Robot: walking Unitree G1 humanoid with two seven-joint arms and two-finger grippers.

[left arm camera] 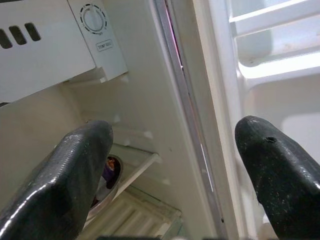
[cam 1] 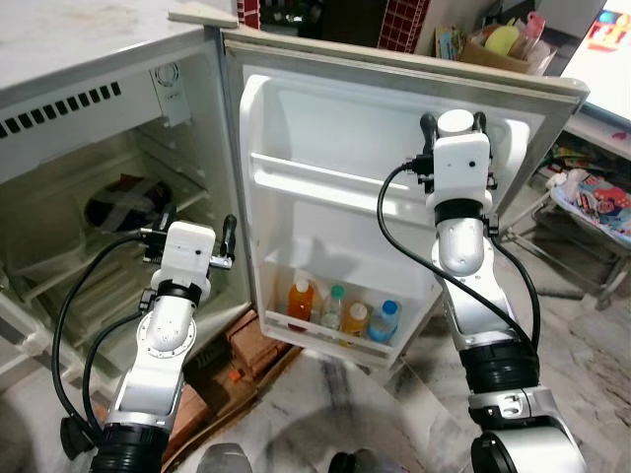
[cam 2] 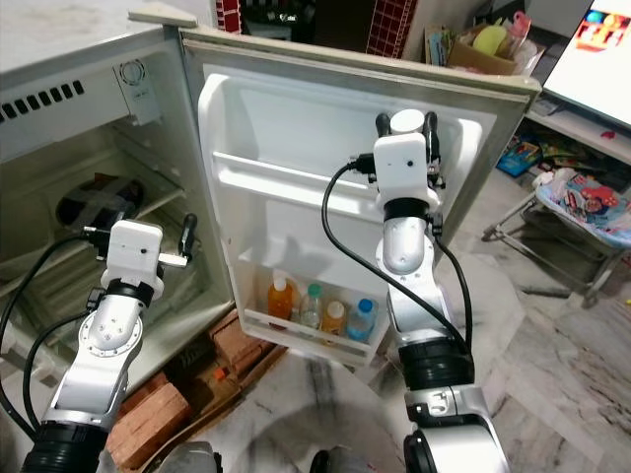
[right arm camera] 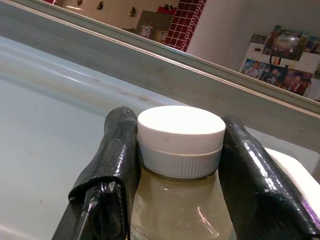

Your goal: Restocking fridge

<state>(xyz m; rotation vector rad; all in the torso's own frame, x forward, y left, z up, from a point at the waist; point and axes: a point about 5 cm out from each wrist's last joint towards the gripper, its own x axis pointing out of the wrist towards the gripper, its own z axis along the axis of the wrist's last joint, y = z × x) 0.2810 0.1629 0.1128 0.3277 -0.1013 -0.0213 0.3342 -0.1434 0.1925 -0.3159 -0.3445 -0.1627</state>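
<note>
Right claw (right arm camera: pixel 177 165): clenching a bottle (right arm camera: pixel 181 145) with a white cap, one black finger on each side of the neck, just under the cap.
Bottle: standing upright in the grip, its long axis running up and down, pale liquid showing below the cap; it is being held high in front of the open fridge door (cam 1: pixel 552 99), level with the door's upper part.
Left claw (cam 1: pixel 192 236): hanging released, its two fingers wide apart with nothing between them, pointing at the edge where the fridge body meets the door.
Bottom door shelf (cam 1: pixel 325 340): lying well below the right claw and slightly to its left, already carrying four bottles (cam 1: pixel 343 313) standing in a row, orange and clear ones.
Middle door rail (cam 1: pixel 315 177): sitting below and to the left of the held bottle, nearer than the bottom shelf, with nothing on it.
Fridge interior (cam 1: pixel 89 246): lying beyond the left claw, with a dark round dish (cam 1: pixel 123 207) on a shelf.
Key relation: the right arm is the one carrying the load and is nearer the door, so the coming move is likely a lowering of the upright bottle into a door shelf beneath it.
</note>
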